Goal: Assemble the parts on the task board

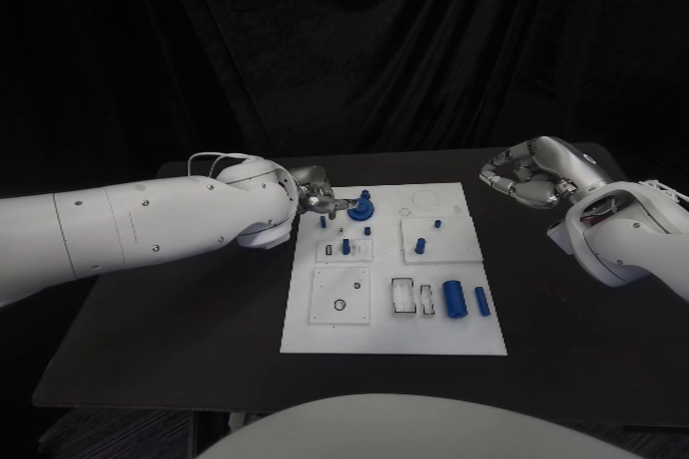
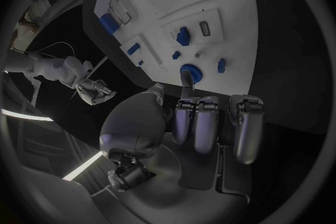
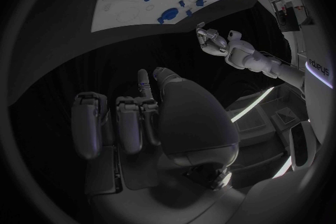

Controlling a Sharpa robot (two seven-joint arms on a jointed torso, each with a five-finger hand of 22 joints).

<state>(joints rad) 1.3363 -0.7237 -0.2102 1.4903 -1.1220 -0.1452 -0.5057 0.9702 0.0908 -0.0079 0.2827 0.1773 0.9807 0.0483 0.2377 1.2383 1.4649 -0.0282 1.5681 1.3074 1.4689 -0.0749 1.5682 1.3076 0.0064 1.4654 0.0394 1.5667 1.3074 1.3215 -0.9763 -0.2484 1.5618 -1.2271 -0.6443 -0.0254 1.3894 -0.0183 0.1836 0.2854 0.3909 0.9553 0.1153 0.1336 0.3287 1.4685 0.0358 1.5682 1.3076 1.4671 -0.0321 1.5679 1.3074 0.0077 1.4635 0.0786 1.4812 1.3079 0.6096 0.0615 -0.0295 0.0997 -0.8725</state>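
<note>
The left hand hovers above the round blue part on the task board, seemingly light, rigid plastic, best gripped around its rim; the right hand hangs clenched, empty

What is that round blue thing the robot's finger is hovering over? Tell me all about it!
The round blue part is a small disc-like piece, looking like smooth plastic, with a raised round hub in its middle. It sits on the white task board near the board's far edge, left of centre. The left hand reaches to it, and one of its fingers hovers above the part. A thin blue stub seems to rise beside it; whether they are joined is unclear.
</note>
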